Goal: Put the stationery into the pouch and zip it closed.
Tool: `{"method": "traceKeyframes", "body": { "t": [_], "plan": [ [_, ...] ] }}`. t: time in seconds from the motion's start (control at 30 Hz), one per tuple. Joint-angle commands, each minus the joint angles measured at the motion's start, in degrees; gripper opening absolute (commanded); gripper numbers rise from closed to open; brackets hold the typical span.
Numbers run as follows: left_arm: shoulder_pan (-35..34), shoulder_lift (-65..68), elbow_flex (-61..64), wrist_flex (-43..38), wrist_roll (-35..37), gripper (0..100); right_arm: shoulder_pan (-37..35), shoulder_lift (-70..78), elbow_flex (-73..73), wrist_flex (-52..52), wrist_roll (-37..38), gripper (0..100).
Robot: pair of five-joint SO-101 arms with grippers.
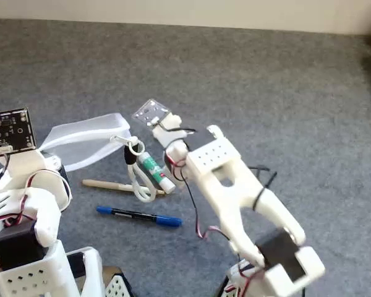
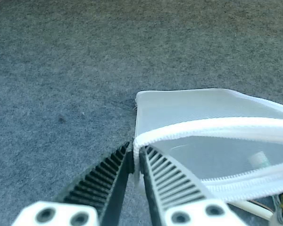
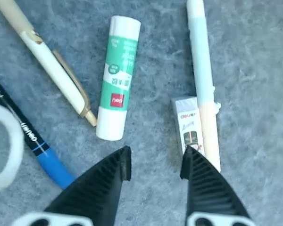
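Note:
My left gripper [image 2: 135, 160] is shut on the corner of the white mesh pouch [image 2: 212, 136], pinching its zipper edge; the pouch mouth gapes beside the fingers. In the high view the pouch [image 1: 86, 143] lies left of centre. My right gripper [image 3: 155, 162] hangs open above the carpet, between a green-and-white glue stick [image 3: 118, 77] and a small white eraser [image 3: 188, 125] that lies against a pale blue and peach marker [image 3: 201, 70]. A cream pen [image 3: 47, 56] and a blue pen [image 3: 30, 136] lie to the left of the glue stick. From above, the glue stick [image 1: 154, 171], cream pen [image 1: 108, 185] and blue pen [image 1: 139, 216] sit below the pouch.
A white looped lanyard lies between the pouch and the glue stick, and one loop [image 3: 4, 146] is near the blue pen. Grey carpet [image 1: 284, 86] covers the whole surface, with open room at the back and right.

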Motion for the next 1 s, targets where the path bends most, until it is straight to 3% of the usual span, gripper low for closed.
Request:
{"method": "traceKeyframes", "body": {
  "t": [0.0, 0.97],
  "plan": [
    [-1.01, 1.10, -2.95, 0.35, -0.35, 1, -0.48, 3.12, -6.81, -0.66, 0.97, 15.2],
    [-1.01, 1.10, -2.95, 1.14, -0.26, 1, 3.65, 23.25, -18.95, -0.40, 1.05, 15.2]
  ]
}}
